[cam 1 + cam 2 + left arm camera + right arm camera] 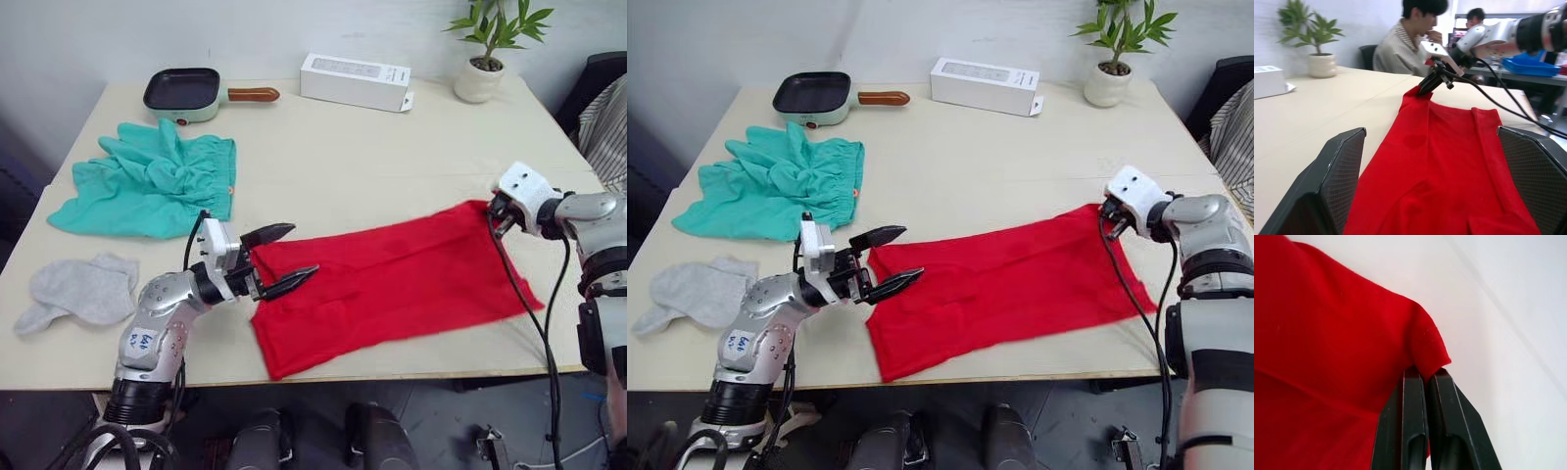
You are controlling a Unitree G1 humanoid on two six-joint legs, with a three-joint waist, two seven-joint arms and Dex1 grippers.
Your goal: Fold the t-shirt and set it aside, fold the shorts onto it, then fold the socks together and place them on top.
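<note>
The red t-shirt (pixel 392 279) lies folded into a long band across the front of the table. My left gripper (pixel 302 250) is open above the shirt's left end, with nothing between the fingers (pixel 1337 181). My right gripper (pixel 493 213) is shut on the shirt's far right corner, and the pinched fold (pixel 1425 352) sits right above its closed fingertips. The teal shorts (pixel 147 181) lie spread out at the back left. The grey socks (pixel 78 289) lie near the front left edge.
A green pan (pixel 183 93) with a brown handle, a white box (pixel 355 81) and a potted plant (pixel 485 59) stand along the table's far edge. A seated person (pixel 1410 39) is beyond the table on the right.
</note>
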